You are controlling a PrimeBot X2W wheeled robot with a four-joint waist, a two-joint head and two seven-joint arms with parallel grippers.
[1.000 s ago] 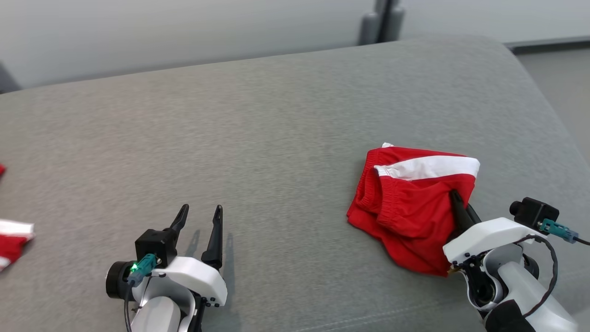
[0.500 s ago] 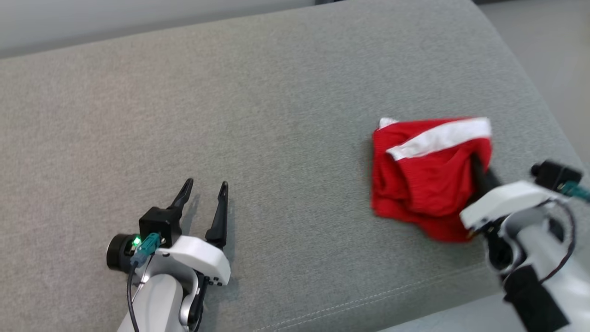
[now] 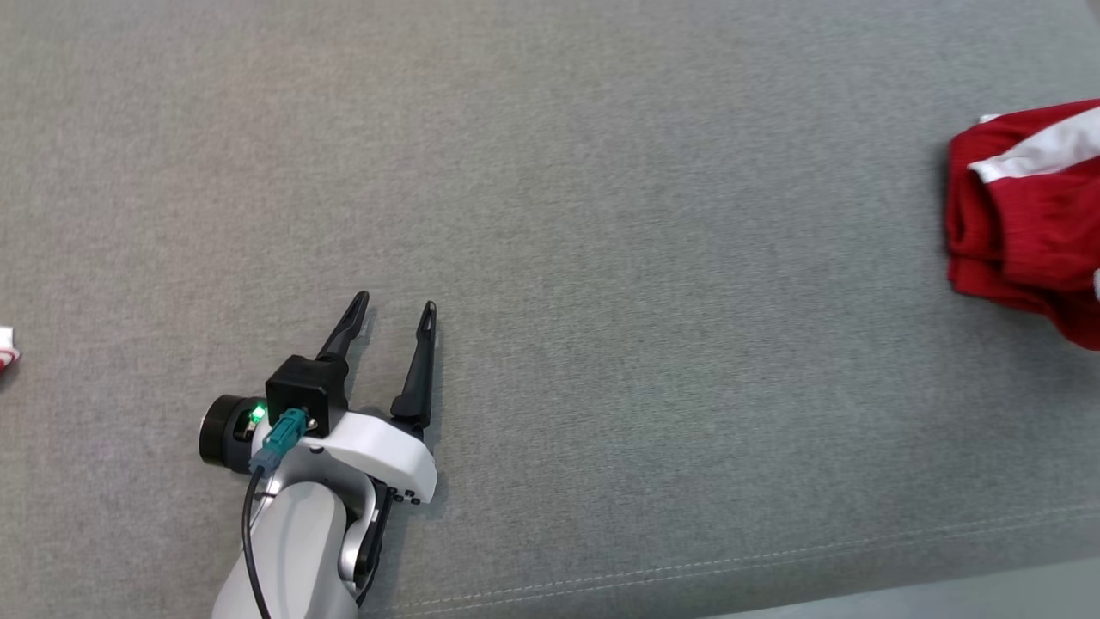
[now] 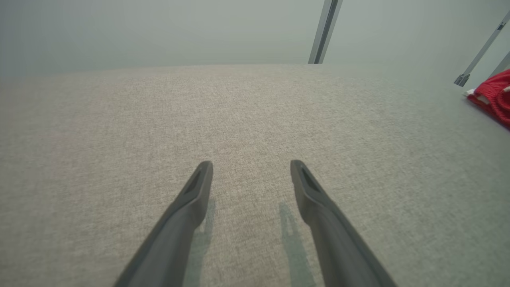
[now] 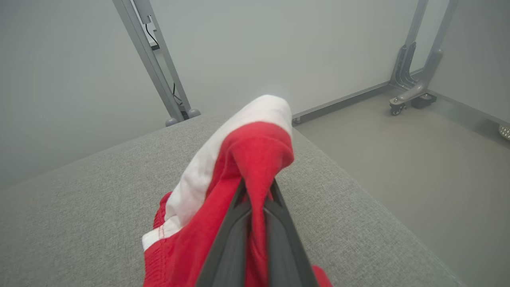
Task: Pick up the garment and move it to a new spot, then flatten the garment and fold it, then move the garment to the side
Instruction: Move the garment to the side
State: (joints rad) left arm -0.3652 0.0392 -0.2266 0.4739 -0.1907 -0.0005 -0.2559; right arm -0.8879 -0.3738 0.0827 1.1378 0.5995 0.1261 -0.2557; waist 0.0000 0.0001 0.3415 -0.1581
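Left gripper [image 3: 395, 302] at lower left of head view, long dark fingers [image 3: 419, 361] spread wide and empty above grey woven fabric cushion [image 3: 619, 258], right gripper [image 5: 257, 187] clamped shut on bunched red cloth garment with white band [image 5: 247, 147], garment at far right edge of head view

The left gripper [image 3: 395, 302] is held low with its two long dark fingers [image 3: 418, 361] spread wide apart, tips pointed forward. Its white wrist housing [image 3: 378, 447] and pale forearm [image 3: 288, 550] are seen behind the fingers. The right gripper [image 5: 258, 185] is seen with its fingers pressed together, a fold of the red garment [image 5: 255, 147] being pinched between them and draped over the tips
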